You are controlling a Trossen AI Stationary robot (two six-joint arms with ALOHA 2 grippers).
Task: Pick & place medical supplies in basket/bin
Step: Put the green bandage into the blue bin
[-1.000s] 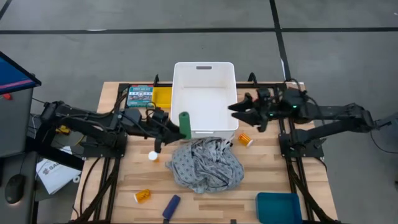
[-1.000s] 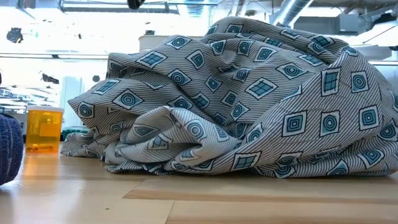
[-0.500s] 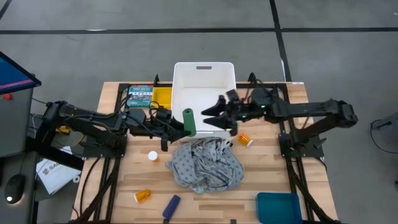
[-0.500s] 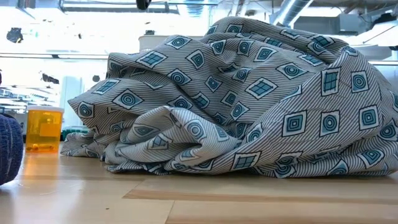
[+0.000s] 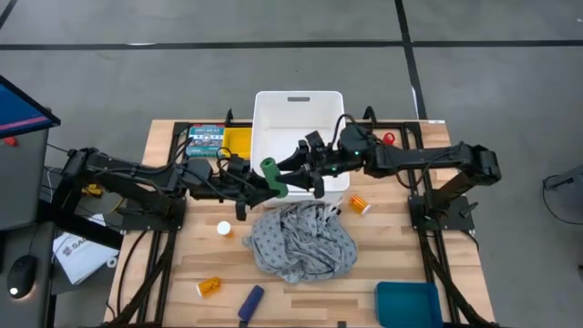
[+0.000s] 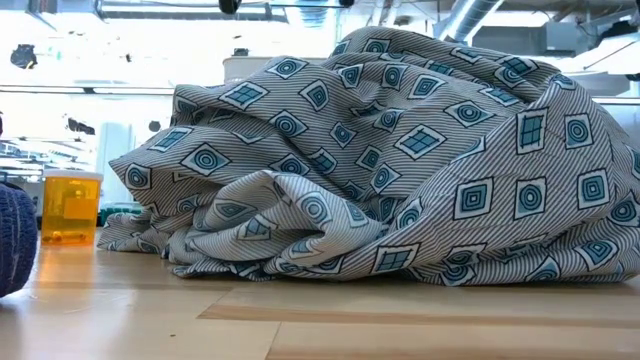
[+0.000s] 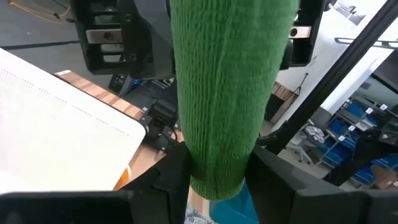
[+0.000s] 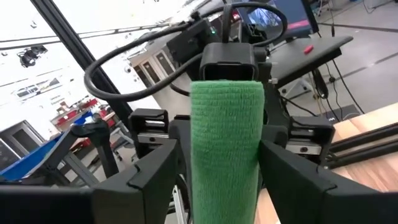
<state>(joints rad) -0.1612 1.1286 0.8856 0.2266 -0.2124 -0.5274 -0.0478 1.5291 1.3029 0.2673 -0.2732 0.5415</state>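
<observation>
Green ribbed roll (image 5: 271, 176) — the supply in hand — is gripped by the left end effector (image 5: 261, 182) at the front-left corner of the white bin (image 5: 264, 109), and is framed on both sides by the fingers of the right end effector (image 5: 290, 170), which are spread and not seen to be pressing on it; a hand-over between the arms is judged to be under way. In the left wrist view the roll (image 7: 227, 87) is seen clamped at its lower end, and in the right wrist view it (image 8: 226, 140) stands upright between that arm's parted fingers.

Little of the task appears done: nothing is seen inside the bin. Left on the counter (image 5: 383, 264) are the grey patterned cloth (image 5: 299, 240), the white cap (image 5: 223, 229), an orange pill bottle (image 5: 209, 287), a second orange bottle (image 5: 361, 205) and the dark blue cylinder (image 5: 250, 302). A small red item (image 5: 389, 138) lies by the right arm.

Compared with one second earlier, the right end effector has been carried from beside the bin's right wall across to the roll — the left one has scarcely shifted, and the loose supplies lie as they did.
</observation>
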